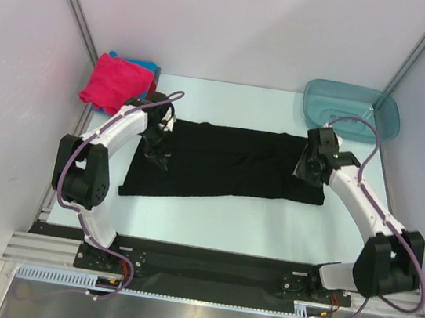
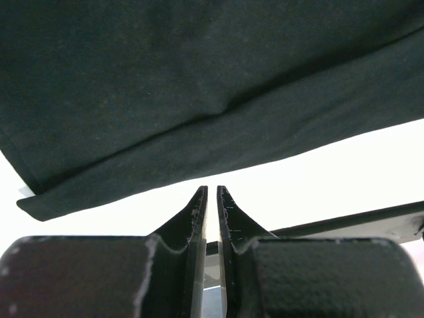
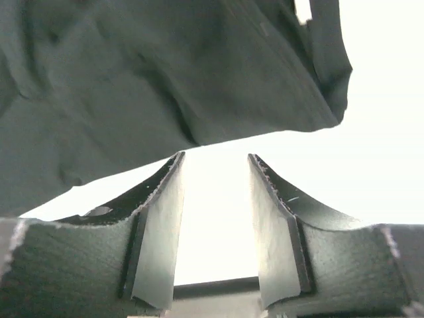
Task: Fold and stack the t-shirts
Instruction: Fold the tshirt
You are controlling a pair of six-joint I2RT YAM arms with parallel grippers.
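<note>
A large black t-shirt [image 1: 220, 164] lies flat across the middle of the table, folded into a long band. My left gripper [image 1: 156, 149] hovers over its left end. In the left wrist view its jaws [image 2: 212, 189] are all but shut, with only a thin slit and nothing in it, and the shirt's hem [image 2: 165, 86] lies just beyond the tips. My right gripper [image 1: 308, 171] is at the shirt's right end. It stands open [image 3: 215, 156] and empty, with rumpled black cloth [image 3: 152, 73] just ahead of the fingertips. Folded pink, blue and red t-shirts [image 1: 116, 82] are stacked at the back left.
A translucent teal plastic basin [image 1: 352, 109] stands at the back right corner. White walls with metal posts close in the table on three sides. The arms' bases and a black rail [image 1: 205, 265] run along the near edge.
</note>
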